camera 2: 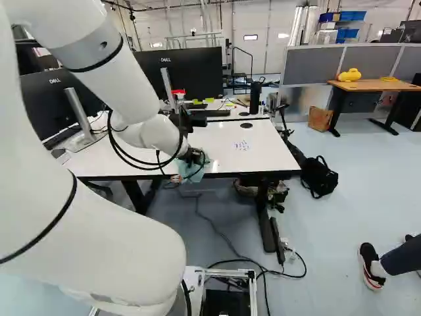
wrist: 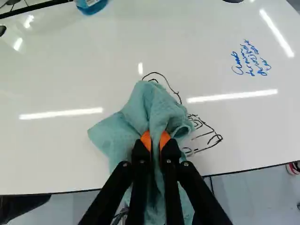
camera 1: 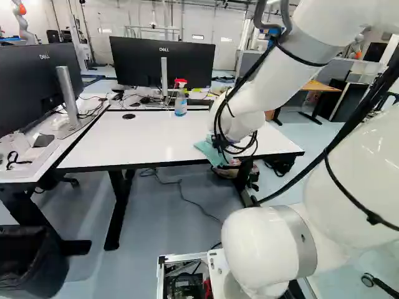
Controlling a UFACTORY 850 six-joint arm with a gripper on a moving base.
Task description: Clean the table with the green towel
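White surface (camera 1: 124, 140): carries spray bottle (camera 1: 181, 104), blue handwriting (wrist: 250, 61) and black line drawing (wrist: 216, 138), partly covered by green towel (wrist: 129, 115).

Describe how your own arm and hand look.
My arm is white and rounded, with grey rings at joints, thin black straps and black cables looping near its wrist. The hand is black, with two slender fingers bearing orange pads.

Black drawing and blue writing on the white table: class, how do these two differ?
The black drawing is made of large loops and lines, while the blue writing is small script in short rows. The green towel reaches onto the black drawing and seems to hide part of it; the blue writing lies uncovered, apart from the towel. Both are on the table's white top.
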